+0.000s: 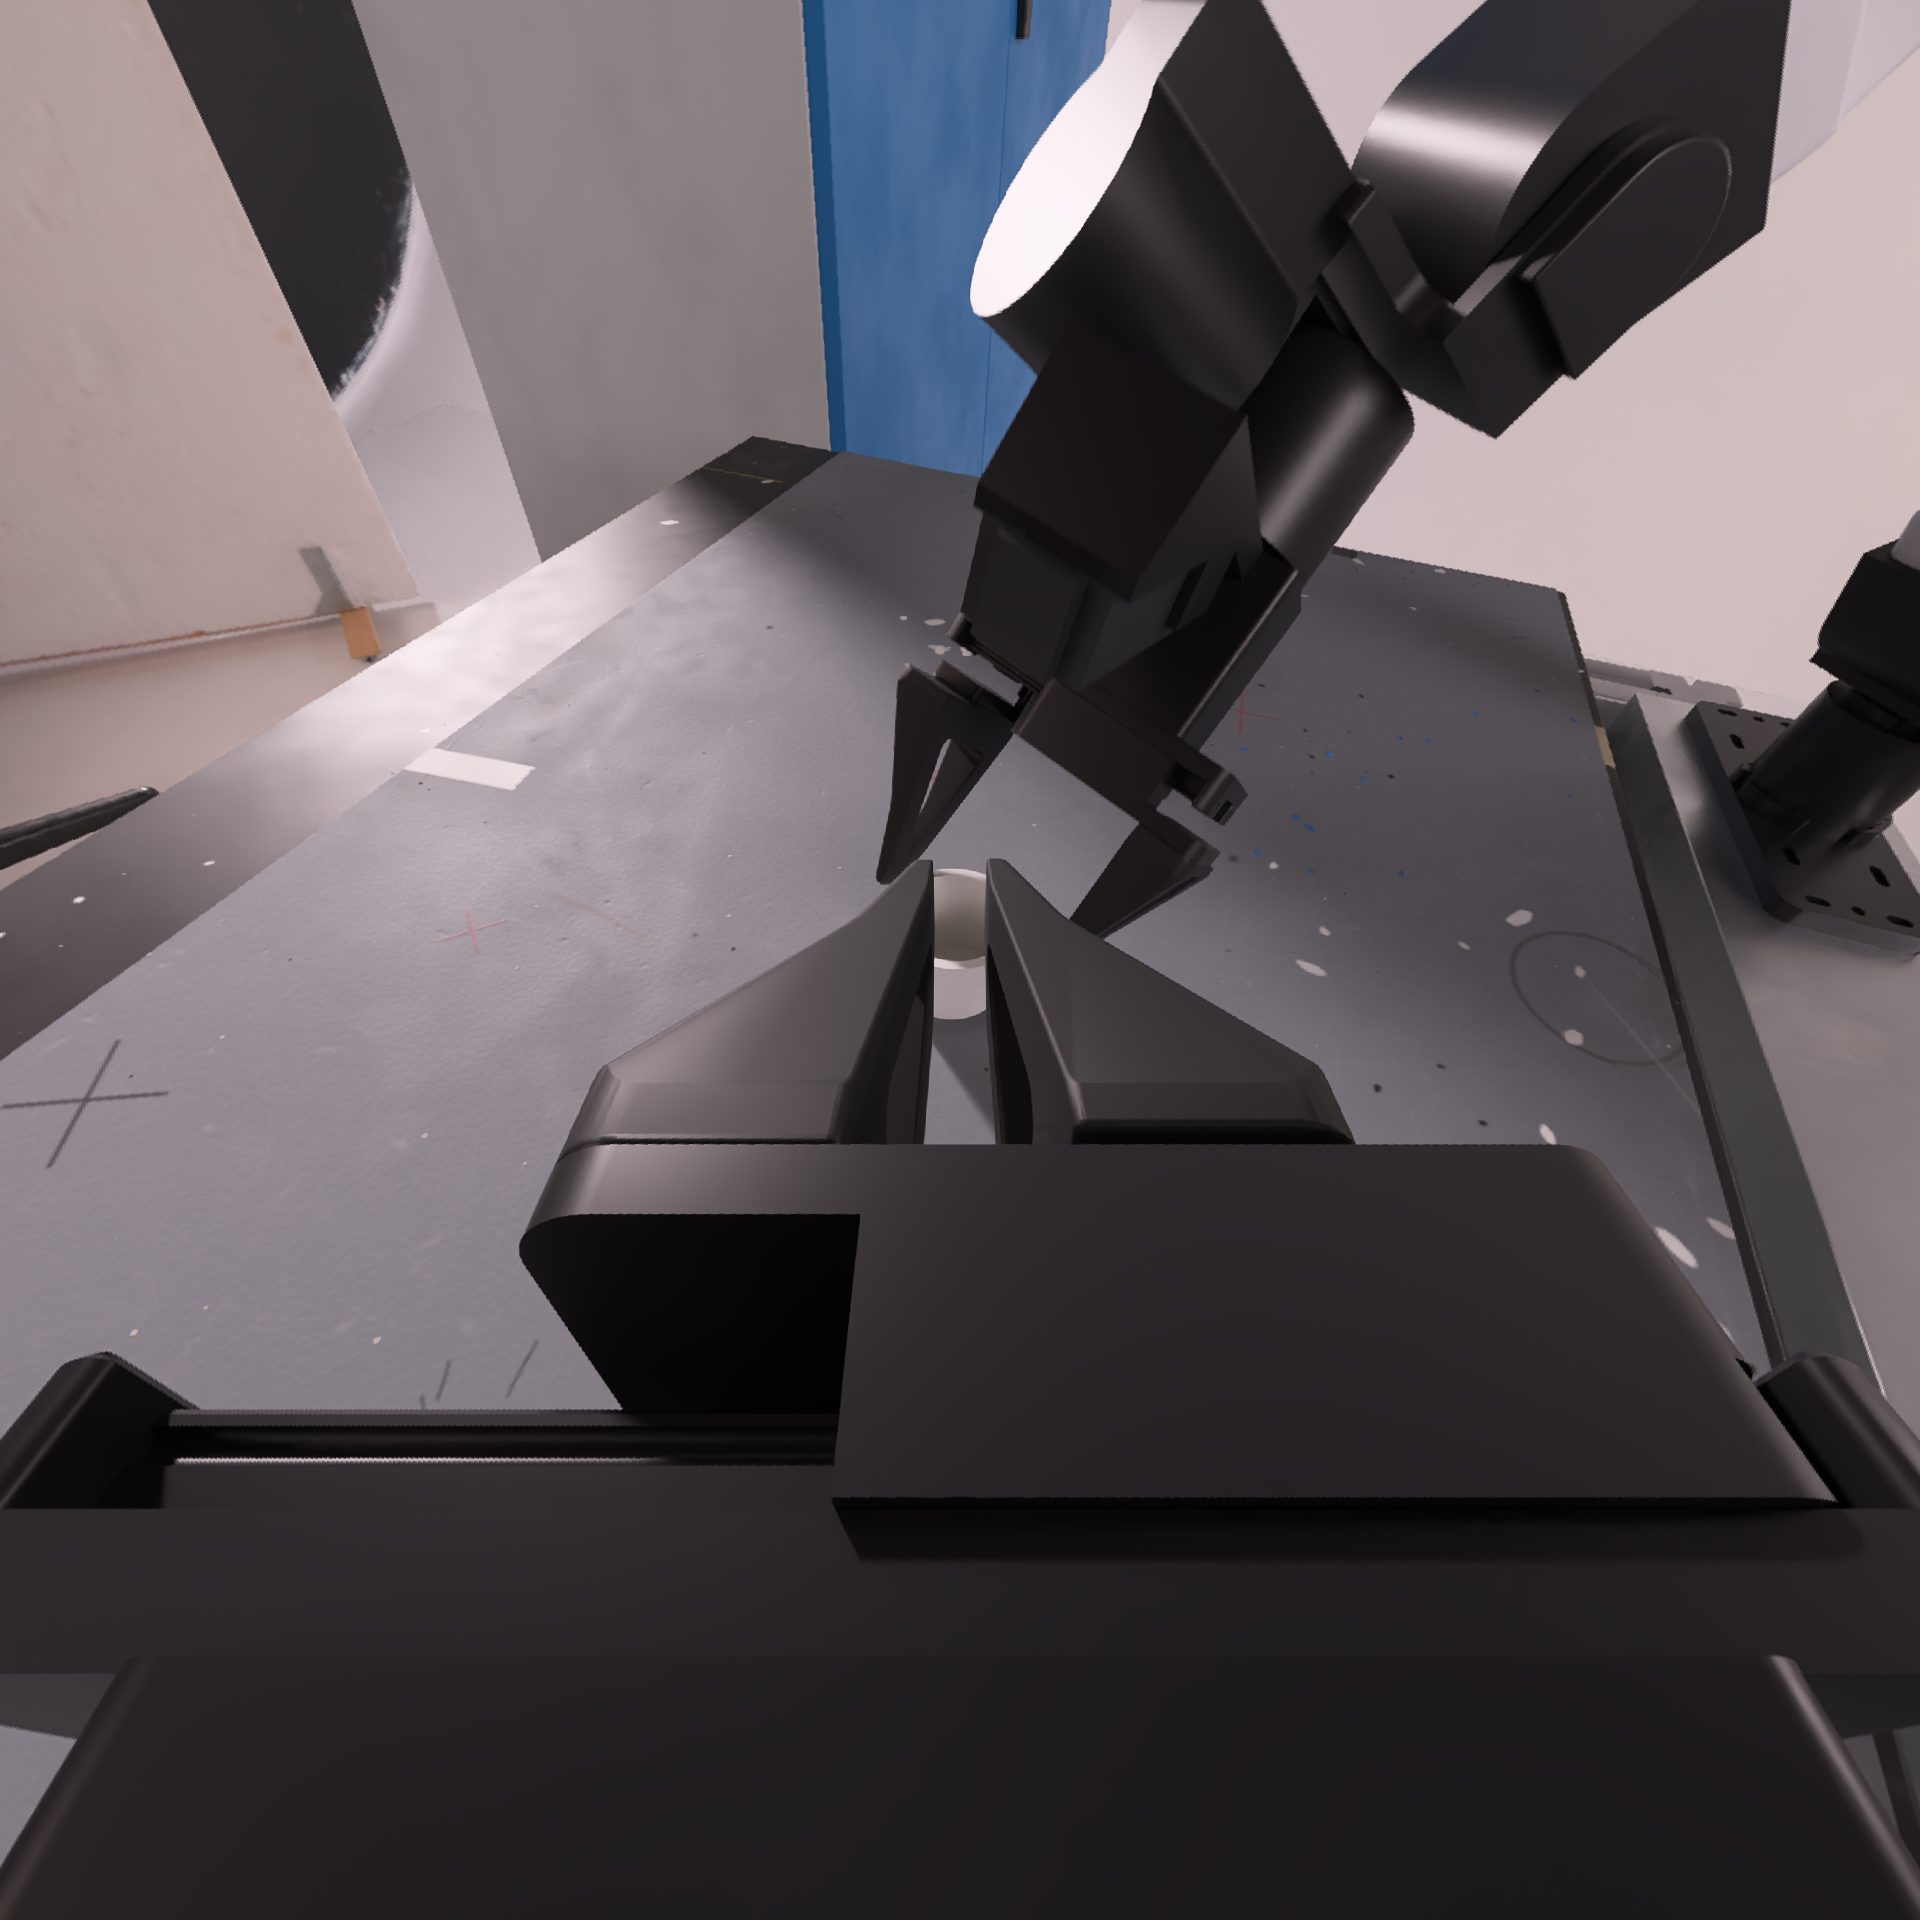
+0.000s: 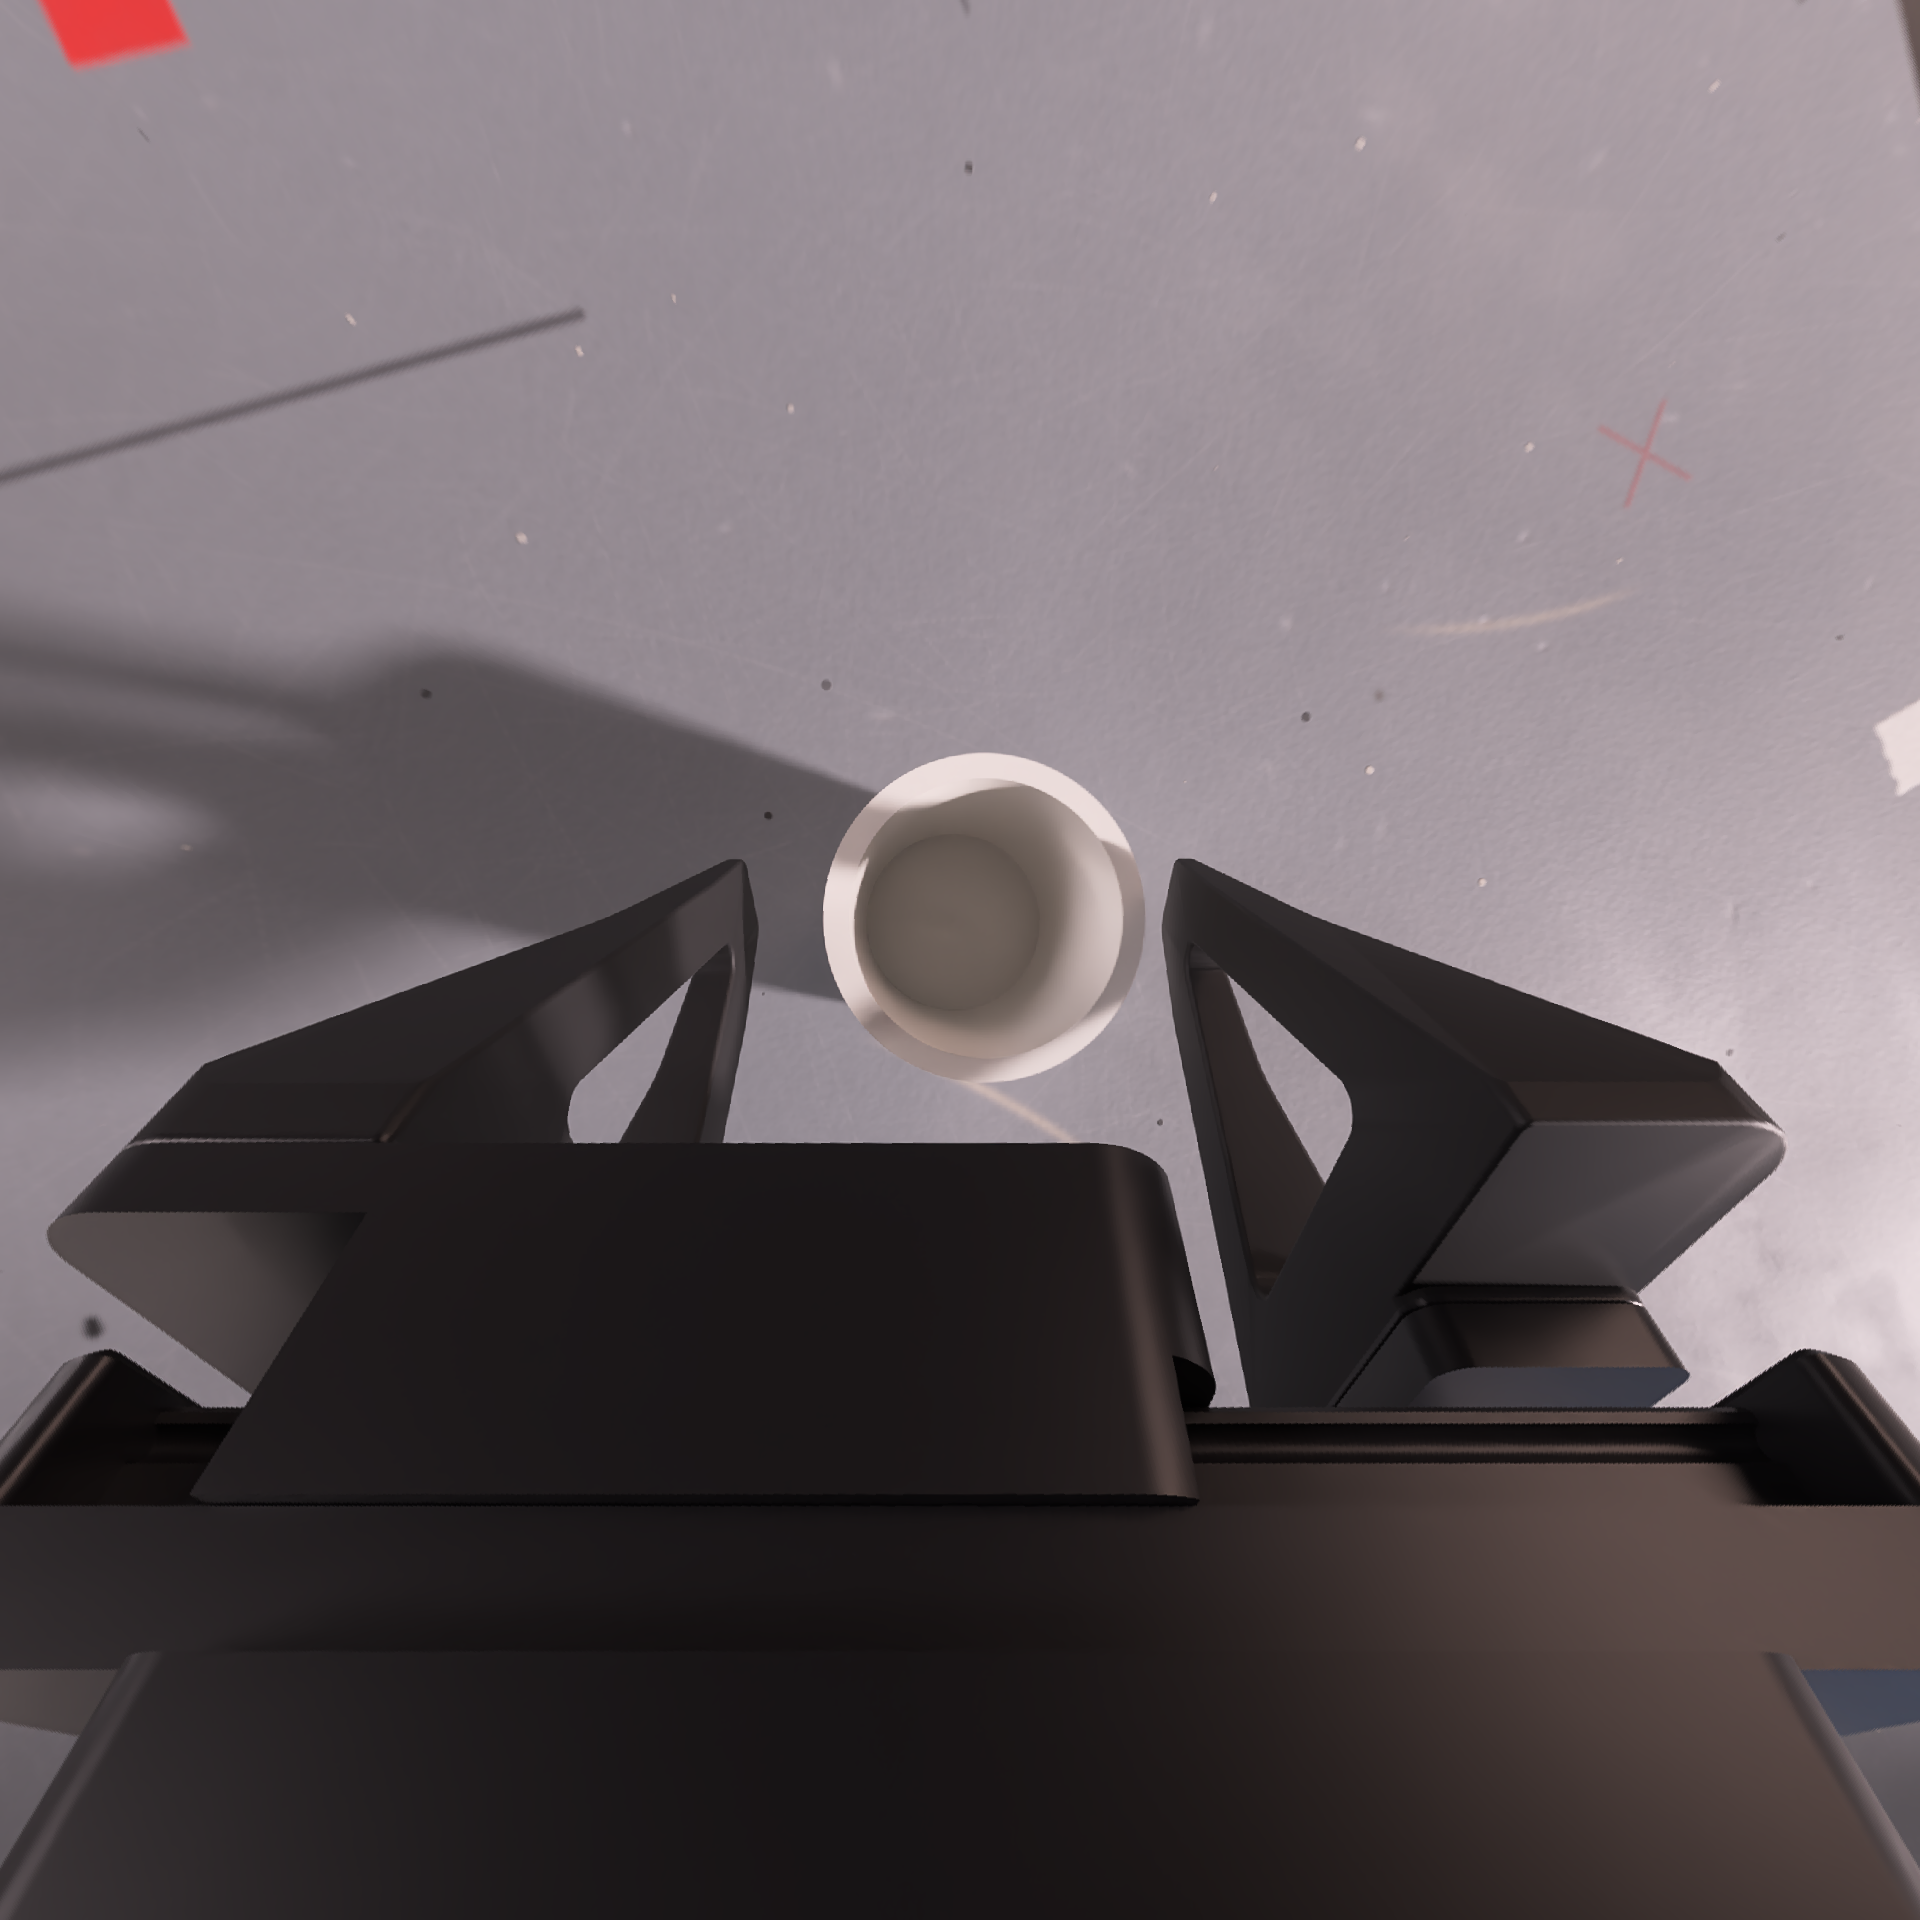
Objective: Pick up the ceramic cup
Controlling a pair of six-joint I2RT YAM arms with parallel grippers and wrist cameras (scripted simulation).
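Observation:
A small white ceramic cup (image 2: 982, 925) stands upright on the grey table (image 2: 1039, 416). In the right wrist view I look down into it. My right gripper (image 2: 958, 868) is open, with one fingertip on each side of the cup's rim and apart from it. In the left wrist view the cup (image 1: 958, 956) shows only as a strip through the narrow gap between my left gripper's (image 1: 961, 868) fingers. The left gripper is shut and empty, some way short of the cup. The right gripper (image 1: 987, 896) hangs over the cup there, pointing down.
The right arm's base stands on a perforated plate (image 1: 1829, 831) past the table's right edge. A blue panel (image 1: 914, 208) stands behind the table. White tape (image 1: 468, 771) lies on the table's left part. A red patch (image 2: 120, 26) lies far off.

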